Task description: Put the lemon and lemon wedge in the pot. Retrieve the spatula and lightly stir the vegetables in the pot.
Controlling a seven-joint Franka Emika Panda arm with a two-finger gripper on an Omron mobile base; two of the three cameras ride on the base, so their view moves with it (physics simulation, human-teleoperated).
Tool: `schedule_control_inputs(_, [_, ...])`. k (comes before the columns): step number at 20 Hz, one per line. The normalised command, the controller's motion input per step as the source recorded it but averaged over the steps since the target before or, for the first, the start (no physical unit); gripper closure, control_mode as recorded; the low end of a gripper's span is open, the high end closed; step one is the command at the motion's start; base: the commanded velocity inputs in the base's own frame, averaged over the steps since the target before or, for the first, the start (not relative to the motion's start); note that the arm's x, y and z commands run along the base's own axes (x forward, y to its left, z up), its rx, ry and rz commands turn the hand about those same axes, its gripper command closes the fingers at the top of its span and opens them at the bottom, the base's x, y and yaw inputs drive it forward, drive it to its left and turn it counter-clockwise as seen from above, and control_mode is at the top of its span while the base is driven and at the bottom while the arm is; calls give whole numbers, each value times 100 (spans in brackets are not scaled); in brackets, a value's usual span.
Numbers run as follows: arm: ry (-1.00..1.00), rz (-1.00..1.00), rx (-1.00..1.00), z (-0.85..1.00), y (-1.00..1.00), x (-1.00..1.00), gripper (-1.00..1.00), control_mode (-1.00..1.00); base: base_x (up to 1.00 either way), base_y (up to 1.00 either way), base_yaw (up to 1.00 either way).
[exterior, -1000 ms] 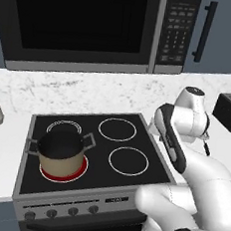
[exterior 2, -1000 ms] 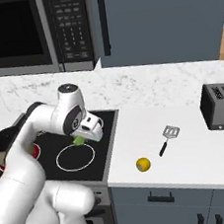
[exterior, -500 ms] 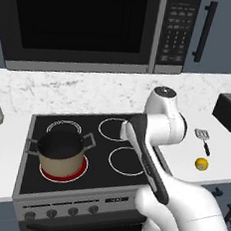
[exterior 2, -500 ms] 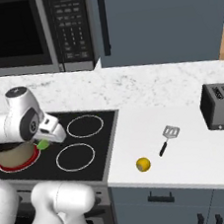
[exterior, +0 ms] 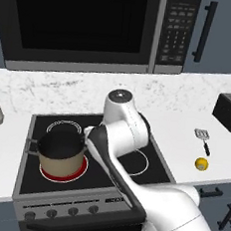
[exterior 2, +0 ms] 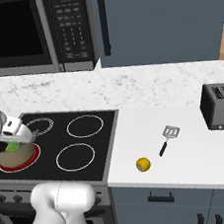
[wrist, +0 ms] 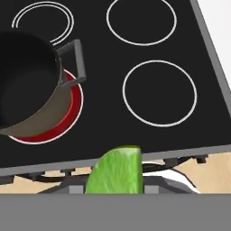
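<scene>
hand (exterior 2: 9, 142) grasping green lemon wedge (wrist: 116, 170) beside pot (exterior: 59, 154) on near-left burner, not yet dropped | lemon (exterior 2: 143, 164) and spatula (exterior 2: 167, 137) untouched on counter (exterior 2: 187, 144) right of stove | stirring left

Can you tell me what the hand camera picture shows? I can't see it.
A green wedge sits at the bottom, held in the gripper, above a black stove. A tan pot with a dark inside stands at left on a glowing red burner.
</scene>
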Motion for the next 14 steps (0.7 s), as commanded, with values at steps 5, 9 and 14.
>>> schedule_control_inputs(5, [0, 1, -4, 4, 100, 19, 100, -100, 0, 0, 0])
schedule_control_inputs(9, [0, 0, -2, 0, 86, 35, 100, -100, 0, 0, 0])
schedule_control_inputs(14, [-2, 2, 0, -8, 45, 51, 100, -100, 0, 0, 0])
